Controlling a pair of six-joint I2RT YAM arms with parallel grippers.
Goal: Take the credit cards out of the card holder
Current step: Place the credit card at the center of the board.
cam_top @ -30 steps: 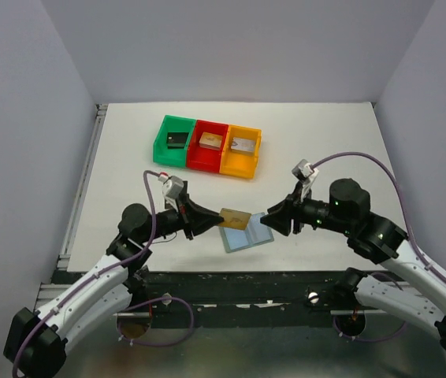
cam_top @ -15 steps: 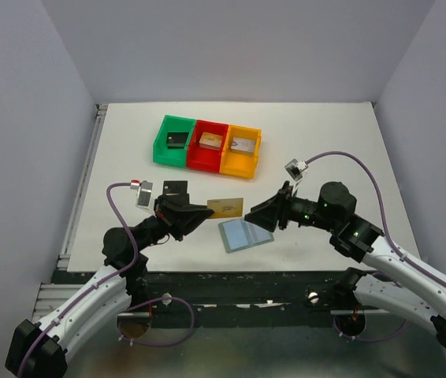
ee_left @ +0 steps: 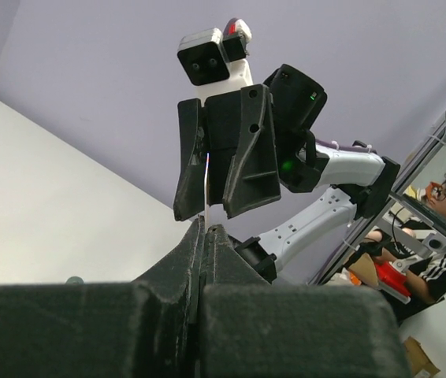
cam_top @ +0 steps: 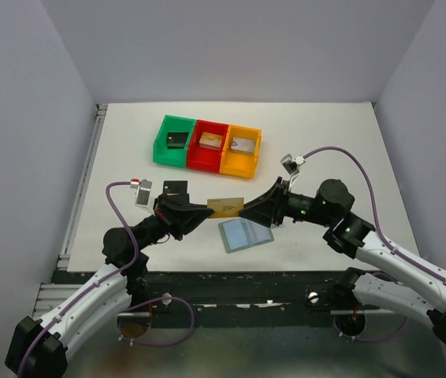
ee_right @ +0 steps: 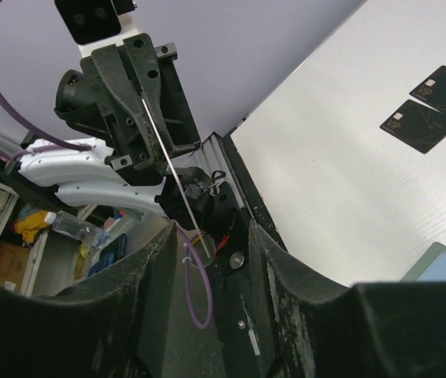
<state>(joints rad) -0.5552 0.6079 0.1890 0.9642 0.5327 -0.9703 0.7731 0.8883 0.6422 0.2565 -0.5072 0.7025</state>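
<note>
**Top view.** The left gripper point(cam_top: 209, 210) is clamped fully shut on one end of the gold card point(cam_top: 228, 206). It holds the card in the air just behind the holder point(cam_top: 245, 234), which lies open and flat on the table point(cam_top: 325, 142). The right gripper point(cam_top: 246, 213) stands at the card's free end with its jaws parted and holds nothing.

- Caution: if the left jaws release before the right jaws close, the card will likely drop onto the holder or the table.
- Change: half a second ago the right gripper stood clear of the card. It has since advanced to the card's end, while the left gripper and the card have not moved. One second ago the card was lower, directly over the holder.

**Left wrist view.** The card shows edge-on as a thin line point(ee_left: 206, 185) rising from the shut fingers. The right jaws stand on either side of it. Whether either pad touches it cannot be told.

- Caution: an off-centre closure would probably bend the thin card or twist it out of the left grip.

**Right wrist view.** The jaws stand about half open and the card passes between them. Two black cards point(ee_right: 422, 126) lie on the table, apart from the holder's corner.

- Caution: further advance risks fingertip contact with the left gripper.
</note>
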